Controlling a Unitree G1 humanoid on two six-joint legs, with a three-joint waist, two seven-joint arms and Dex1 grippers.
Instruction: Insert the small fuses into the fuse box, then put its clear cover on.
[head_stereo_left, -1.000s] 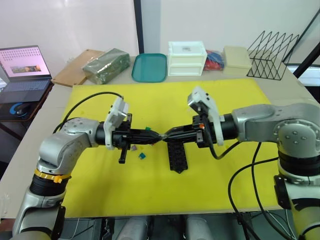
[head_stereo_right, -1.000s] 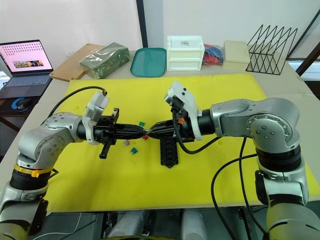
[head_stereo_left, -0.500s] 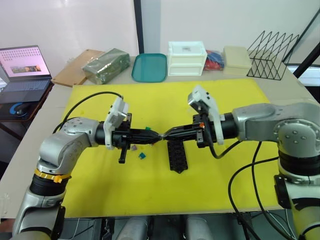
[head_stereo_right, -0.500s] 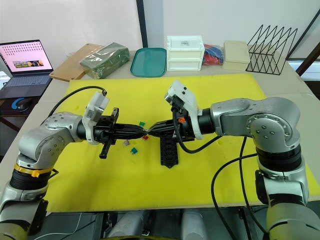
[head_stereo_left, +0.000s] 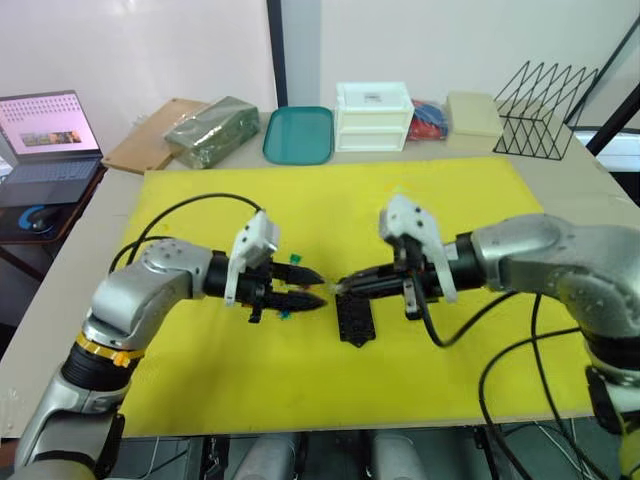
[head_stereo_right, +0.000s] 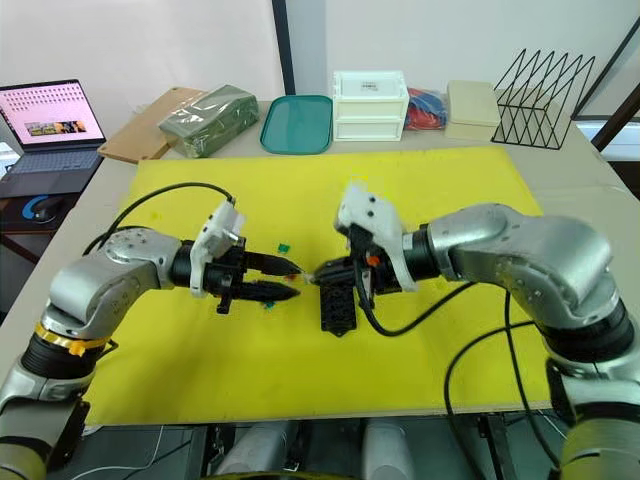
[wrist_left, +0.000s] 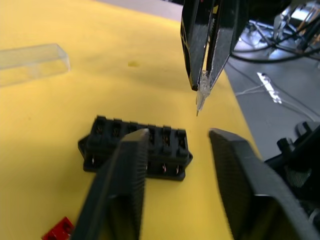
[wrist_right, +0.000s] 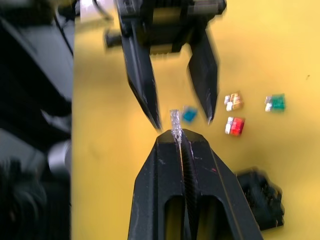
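My right gripper (head_stereo_left: 340, 287) is shut on a small clear-grey fuse (wrist_right: 175, 124), held in the air near the black fuse box (head_stereo_left: 355, 318) on the yellow mat. My left gripper (head_stereo_left: 320, 288) faces it tip to tip, open, a short gap away, with nothing between its fingers. Loose small fuses lie on the mat by the left gripper: teal (wrist_right: 189, 114), amber (wrist_right: 233, 101), red (wrist_right: 235, 126) and green (wrist_right: 275, 103). The clear cover (wrist_left: 32, 57) lies on the mat beyond the fuse box (wrist_left: 165, 145).
The yellow mat (head_stereo_left: 450, 360) covers the table. Along the back stand a teal tray (head_stereo_left: 298, 135), a white drawer unit (head_stereo_left: 374, 116), a wire rack (head_stereo_left: 545, 110) and a green package (head_stereo_left: 212, 130). A laptop (head_stereo_left: 45, 125) sits at the far left.
My left gripper has opened and let go of the fuse. The fuse stays in my right gripper. Both arms have come lower.
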